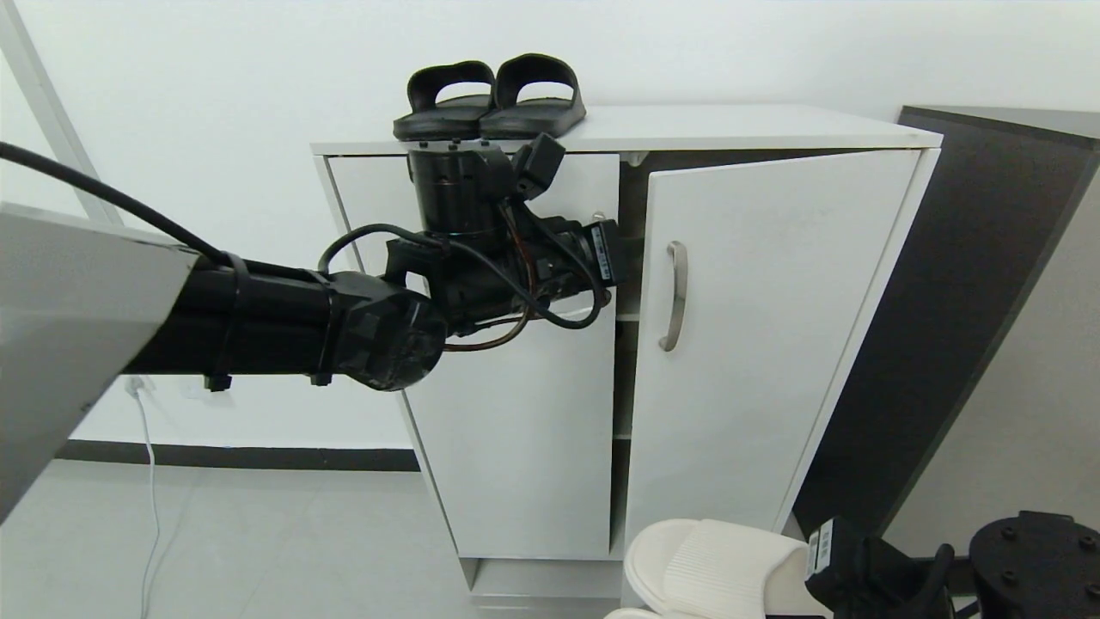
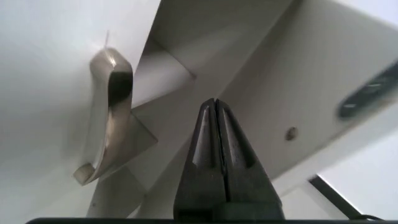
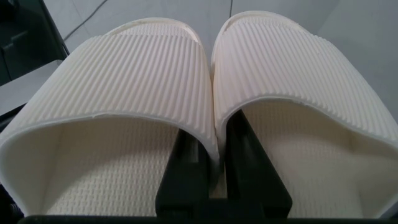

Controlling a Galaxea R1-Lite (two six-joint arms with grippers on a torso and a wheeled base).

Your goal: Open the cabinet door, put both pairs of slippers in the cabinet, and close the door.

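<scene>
Low at the foot of the white two-door cabinet, the right gripper has its jaws clamped on the pair of cream ribbed slippers, just below the ajar right door. Beside that door's curved metal handle, the nearer left gripper has its jaws pressed together, empty.

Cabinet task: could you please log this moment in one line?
door ajar; left jaws shut by handle; right jaws shut on white slippers; black slippers atop cabinet

left arm raised, jaws closed
</scene>
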